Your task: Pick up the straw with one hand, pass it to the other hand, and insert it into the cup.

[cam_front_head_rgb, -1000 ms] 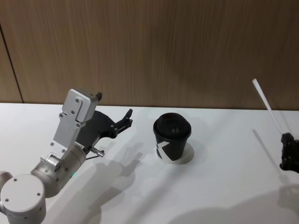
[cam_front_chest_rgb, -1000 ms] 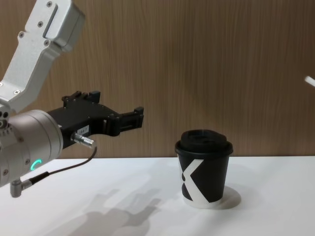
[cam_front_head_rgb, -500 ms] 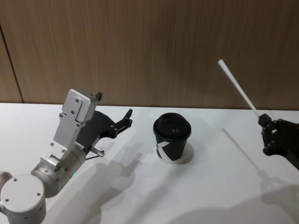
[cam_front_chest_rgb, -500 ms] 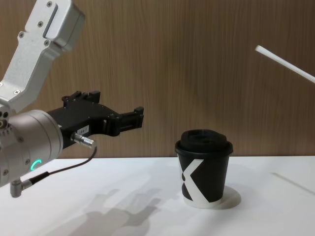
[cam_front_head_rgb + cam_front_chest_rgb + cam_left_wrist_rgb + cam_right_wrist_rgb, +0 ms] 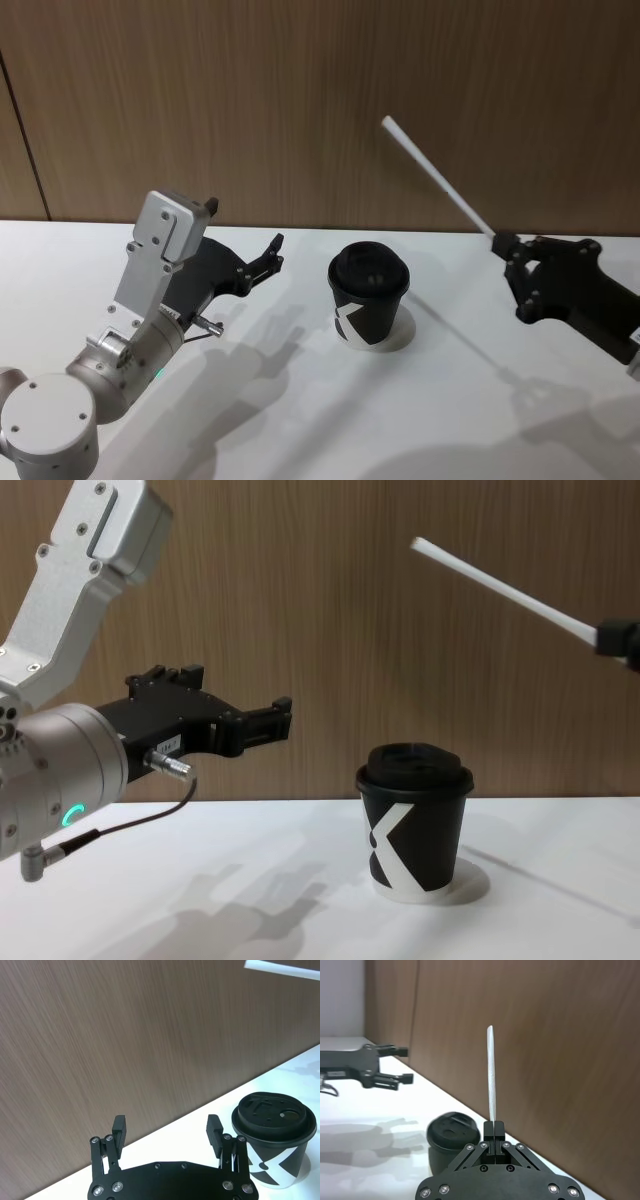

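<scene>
Am holding straw [image 5: 437, 178] by its lower end in right gripper [image 5: 493, 1129], fingers clamping tight on it. Long free part is slanting up toward left side, above and right of cup [image 5: 368, 295], giving room for handover, I judge. Left gripper [image 5: 167, 1127] is hovering left of cup over table [image 5: 300, 420], fingers wide apart, touching nothing (waiting to receive, probably). Cup is standing lidded between the grippers.
</scene>
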